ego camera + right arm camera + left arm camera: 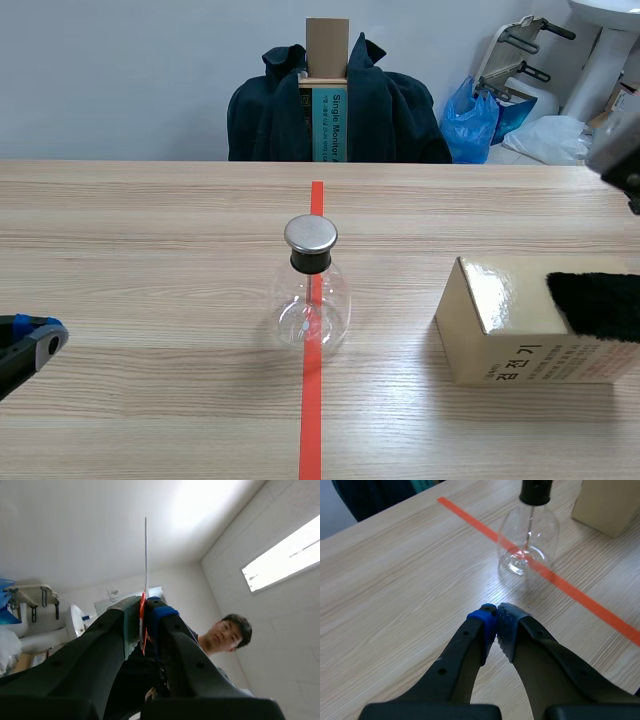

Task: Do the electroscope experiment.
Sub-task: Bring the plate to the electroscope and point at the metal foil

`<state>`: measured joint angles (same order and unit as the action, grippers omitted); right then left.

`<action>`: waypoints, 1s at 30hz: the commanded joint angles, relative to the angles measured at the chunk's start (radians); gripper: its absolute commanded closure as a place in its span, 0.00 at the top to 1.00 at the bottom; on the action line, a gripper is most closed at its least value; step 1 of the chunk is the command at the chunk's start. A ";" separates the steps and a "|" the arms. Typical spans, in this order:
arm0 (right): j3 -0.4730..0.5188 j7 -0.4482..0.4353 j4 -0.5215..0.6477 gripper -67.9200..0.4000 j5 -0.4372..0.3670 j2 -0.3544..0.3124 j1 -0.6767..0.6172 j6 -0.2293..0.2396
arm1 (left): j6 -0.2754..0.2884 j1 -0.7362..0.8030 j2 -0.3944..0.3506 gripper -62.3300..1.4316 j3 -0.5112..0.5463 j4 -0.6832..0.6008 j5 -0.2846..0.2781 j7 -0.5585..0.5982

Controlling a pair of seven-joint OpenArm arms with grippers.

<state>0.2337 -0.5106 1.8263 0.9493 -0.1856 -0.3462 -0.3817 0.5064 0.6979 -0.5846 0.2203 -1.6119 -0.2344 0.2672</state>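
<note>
At centre, glass flask (312, 305), thin rod (529, 527) inside

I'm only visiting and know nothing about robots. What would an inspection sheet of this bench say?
Surface: wooden table, orange-red tape line down its middle.
Job's things: glass flask with metal cap on the line; black fuzzy cloth atop tan box; thin strip.
Clutter: nothing seen.
Grippers: left end effector shut, empty, well left of flask; right end effector raised, shut on strip.
Cables: nothing seen.
Surroundings: jacket-draped chair, blue bag, a person.
</note>
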 commanded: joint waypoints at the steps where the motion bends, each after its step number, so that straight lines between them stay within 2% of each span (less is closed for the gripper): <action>1: 0.002 0.012 0.006 0.02 -0.011 -0.005 0.016 0.009 | 0.023 -0.063 -0.017 0.09 -0.033 0.045 -0.008 0.027; 3: 0.002 0.023 0.006 0.02 -0.012 -0.005 0.029 0.030 | 0.042 -0.128 -0.027 0.09 -0.071 0.128 -0.007 0.047; 6: 0.003 0.025 0.006 0.02 -0.027 -0.005 0.047 0.029 | 0.069 -0.231 -0.031 0.09 -0.134 0.255 -0.007 0.094; 9: 0.003 0.026 0.006 0.02 -0.045 -0.006 0.061 -0.012 | 0.092 -0.336 -0.031 0.09 -0.209 0.362 -0.007 0.137; 17: 0.003 0.014 0.006 0.02 -0.044 -0.008 0.061 -0.113 | 0.091 -0.593 -0.013 0.09 -0.472 0.550 -0.005 0.191; 21: 0.004 0.015 0.006 0.02 -0.044 -0.008 0.061 -0.163 | 0.090 -0.687 0.022 0.09 -0.579 0.613 0.035 0.214; 28: 0.009 0.014 0.006 0.02 -0.043 -0.008 0.061 -0.241 | 0.075 -0.768 0.100 0.09 -0.655 0.698 0.046 0.215; 30: 0.009 0.014 0.006 0.02 -0.044 -0.008 0.061 -0.269 | 0.045 -0.778 0.120 0.09 -0.660 0.715 0.046 0.214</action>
<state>0.2340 -0.4965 1.8244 0.9119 -0.1856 -0.2947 -0.6373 0.5526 -0.0734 -0.4671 -0.4461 -0.8822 -0.1757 0.4686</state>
